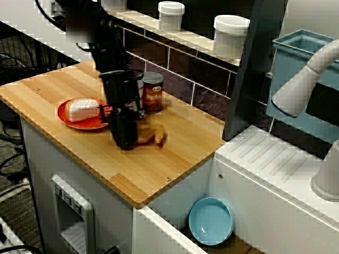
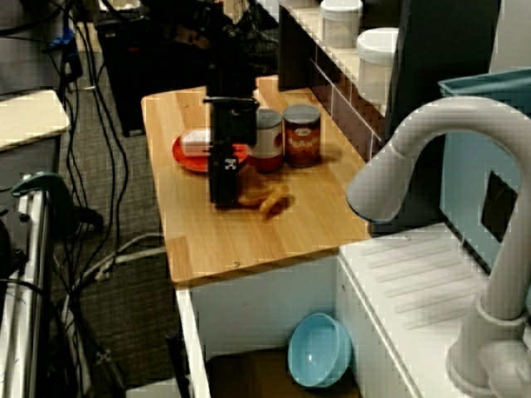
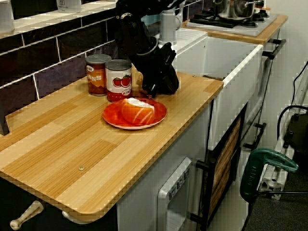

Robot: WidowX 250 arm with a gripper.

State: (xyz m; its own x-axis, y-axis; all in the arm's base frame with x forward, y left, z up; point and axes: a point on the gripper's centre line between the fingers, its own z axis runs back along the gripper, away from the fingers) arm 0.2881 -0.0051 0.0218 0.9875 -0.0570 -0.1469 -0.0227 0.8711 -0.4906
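tool (image 1: pixel 125 136) down low at the counter (image 1: pixel 180 159), tips at or just above the wood. blurred in the view from the sink corner and in the view past the faucet, so cannot tell whether the fingers are spread or pressed together.

brown lump (image 1: pixel 154 135), pastry-like, lies on the counter right against the tool's sink-facing side. in contact or merely overlapping, cannot tell. in the view from the counter's far end the tool's body hides nearly all of it.

red plate (image 1: pixel 68 121) just beside the tool on the side away from the sink, rim close to the tool body. a white-and-orange block (image 1: pixel 83 109) lies on it.

tomato can (image 3: pixel 118 79) stands upright just behind the tool, toward the tiled wall. orange-label can (image 1: pixel 152 92) stands touching or nearly touching it, also on the tool's wall side.

further from the tool: two white jars (image 1: pixel 230 35) on the ledge above the tiles, a blue bowl (image 1: pixel 211 221) down below the counter's sink end, well apart from the tool.
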